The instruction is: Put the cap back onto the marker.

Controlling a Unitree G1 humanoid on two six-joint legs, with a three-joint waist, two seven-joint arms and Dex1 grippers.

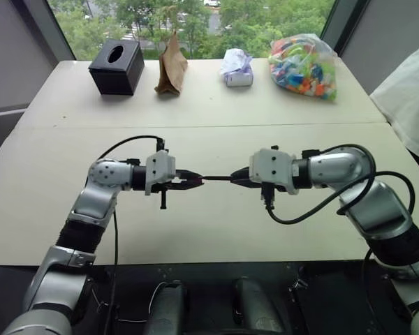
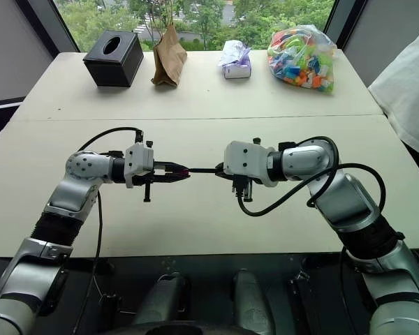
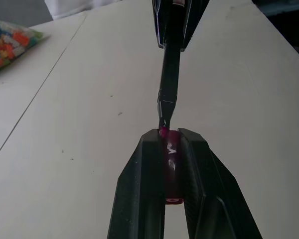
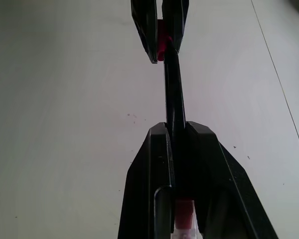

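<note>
Left wrist view: cap, red-pink, clamped in left gripper jaws, mostly hidden between them; marker tip at its mouth. Right gripper jaws closed on marker, above tabletop. Seating depth indiscernible.

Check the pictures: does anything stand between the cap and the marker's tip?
Nothing visible does. The left claw holds the cap, the right claw holds the marker, and its tip already meets the cap's mouth above the bare table.
</note>
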